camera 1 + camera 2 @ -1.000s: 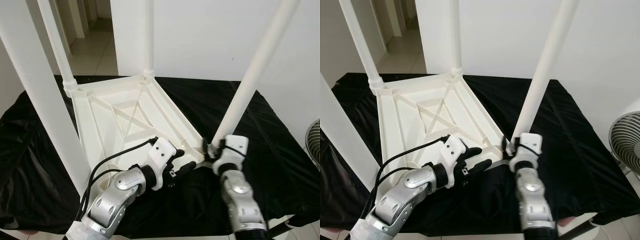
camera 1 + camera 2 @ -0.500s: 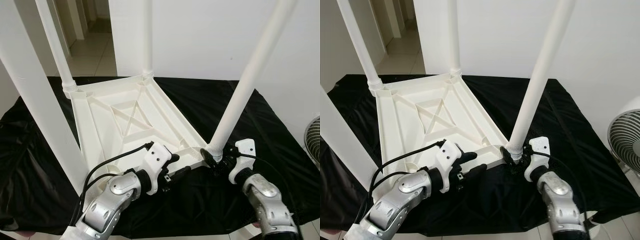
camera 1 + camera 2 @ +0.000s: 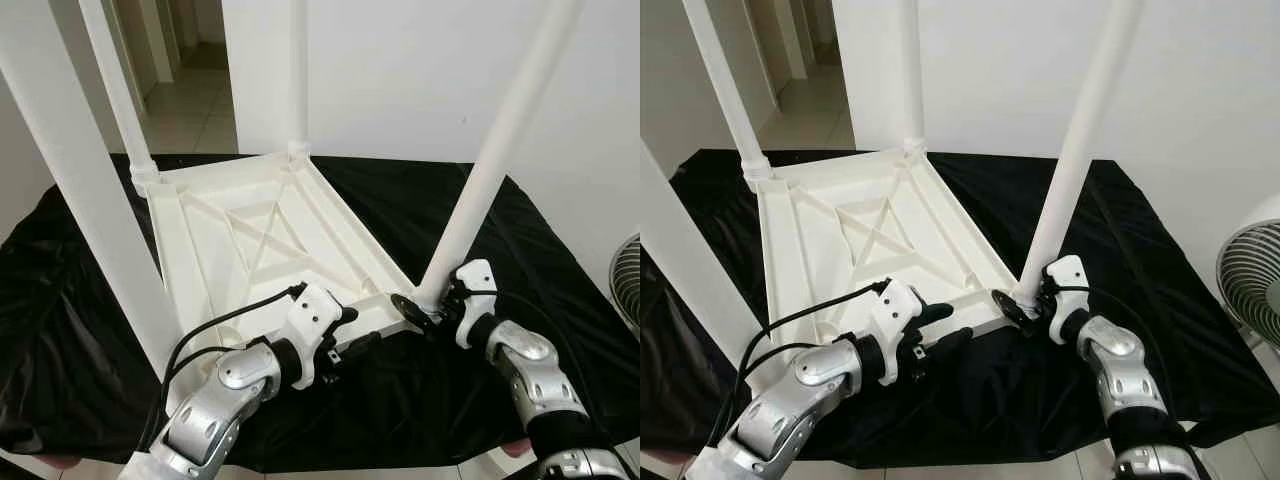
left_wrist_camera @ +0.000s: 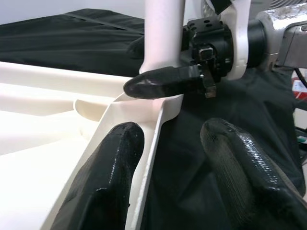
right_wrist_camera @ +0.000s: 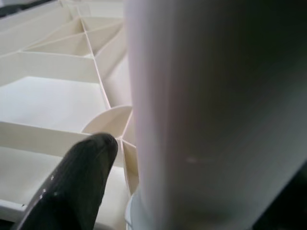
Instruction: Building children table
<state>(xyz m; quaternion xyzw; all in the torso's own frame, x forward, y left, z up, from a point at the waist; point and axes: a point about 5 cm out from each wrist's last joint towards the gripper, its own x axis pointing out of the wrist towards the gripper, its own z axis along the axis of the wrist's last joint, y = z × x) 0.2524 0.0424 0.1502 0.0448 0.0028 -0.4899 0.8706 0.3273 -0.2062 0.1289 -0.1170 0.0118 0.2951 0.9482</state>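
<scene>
Now the white plastic children's table [image 3: 262, 232] lies upside down on a bench covered with a black cloth [image 3: 560, 290], and its four round legs point up. Two legs stand at the far corners, the far left leg [image 3: 118, 90] and the far right leg [image 3: 297, 70]. A big one, the near left leg [image 3: 88, 200], stands close to the camera, and the near right leg [image 3: 490, 170] rises by the right arm. So all four legs look to be in their holes, and most of the build seems done. What is left is likely to push or twist the last leg tight and then turn the table the right way up. The right gripper [image 3: 432, 305] is at the bottom of the near right leg, with its fingers [image 5: 76, 184] closed around the leg where it meets the corner. The left gripper [image 3: 350, 345] is at the table's near edge, and its fingers [image 4: 108, 177] are partly open, one on each side of the thin rim, so it looks like it steadies the table. The table's underside is smooth, hard plastic with thin ribs that cross like an X. The legs are smooth tubes. The cloth is dark, shiny and wrinkled. A fan [image 3: 1248, 275] stands on the far right, off the bench.
</scene>
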